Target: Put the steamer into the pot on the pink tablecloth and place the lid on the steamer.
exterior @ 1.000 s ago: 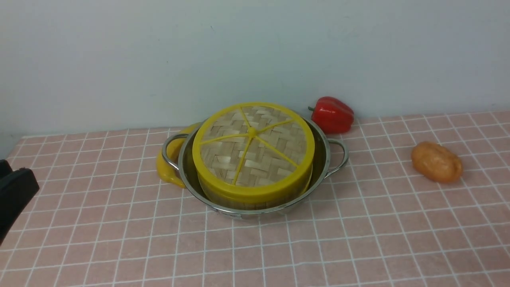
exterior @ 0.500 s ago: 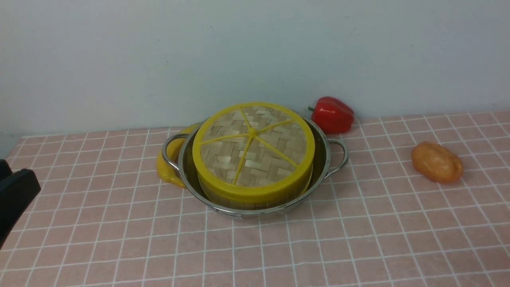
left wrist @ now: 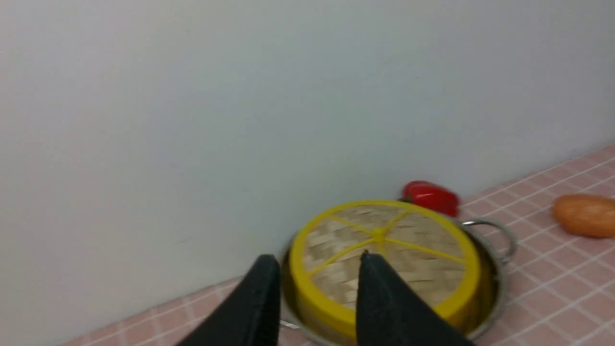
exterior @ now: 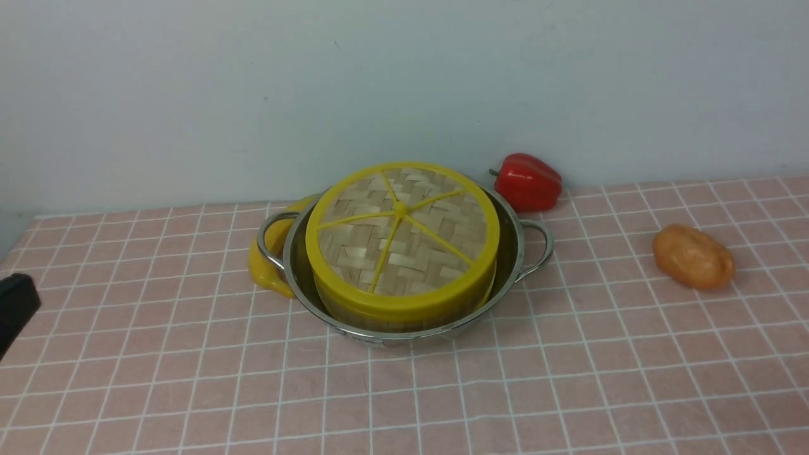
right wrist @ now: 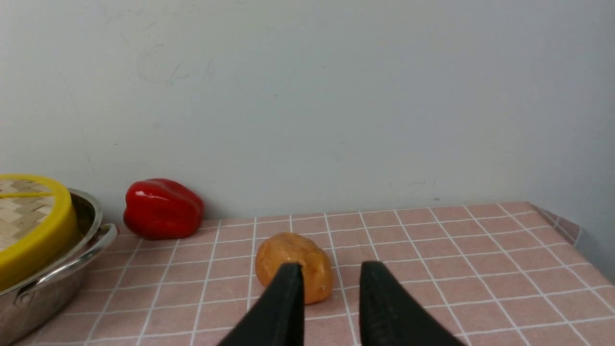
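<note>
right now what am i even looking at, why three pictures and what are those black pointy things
It is a two-armed robot. One camera looks forward over the pink tablecloth; two sit on the wrists. The black points are gripper fingers: left gripper, right gripper, both with jaws apart, holding nothing. On the cloth a steel pot holds a bamboo steamer with its woven lid on. Around it lie a red pepper, an orange-brown potato-like toy, and something yellow behind the pot.

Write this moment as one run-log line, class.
steamer: in pot | lid: on steamer | left gripper: open, empty | right gripper: open, empty
</note>
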Robot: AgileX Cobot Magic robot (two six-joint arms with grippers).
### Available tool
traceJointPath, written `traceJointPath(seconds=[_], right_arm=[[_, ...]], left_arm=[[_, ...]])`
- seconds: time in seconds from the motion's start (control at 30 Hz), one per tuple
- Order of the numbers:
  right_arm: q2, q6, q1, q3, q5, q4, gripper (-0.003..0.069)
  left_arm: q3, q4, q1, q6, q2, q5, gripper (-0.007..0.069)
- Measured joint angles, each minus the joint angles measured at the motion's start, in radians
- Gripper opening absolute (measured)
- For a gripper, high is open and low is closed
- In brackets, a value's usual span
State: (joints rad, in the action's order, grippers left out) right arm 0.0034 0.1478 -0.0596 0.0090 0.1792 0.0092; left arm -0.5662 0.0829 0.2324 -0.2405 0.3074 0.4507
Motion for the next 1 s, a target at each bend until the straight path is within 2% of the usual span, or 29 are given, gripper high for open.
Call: traceJointPath(seconds=[0.23, 0.37, 0.53, 1.0], right_arm=[[0.0, 0.0, 0.0, 0.0, 0.0, 0.004, 0.0235], [0.0, 0.0, 0.0, 0.0, 0.0, 0.004, 0.0237], [-0.003, 0.0, 0.0, 0.0, -0.005, 0.004, 0.0239], [-0.005, 0.0, 0.0, 0.0, -0.006, 0.005, 0.0243]], left_arm=[[0.318, -0.043, -0.295, -0.013, -0.173, -0.111, 0.0233], [0.458, -0.049, -0.355, -0.014, -0.277, -0.146, 0.0233], [0.565, -0.061, -0.365, -0.014, -0.305, -0.194, 0.0243], [0.574, -0.064, -0.366, -0.014, -0.308, -0.202, 0.0243]])
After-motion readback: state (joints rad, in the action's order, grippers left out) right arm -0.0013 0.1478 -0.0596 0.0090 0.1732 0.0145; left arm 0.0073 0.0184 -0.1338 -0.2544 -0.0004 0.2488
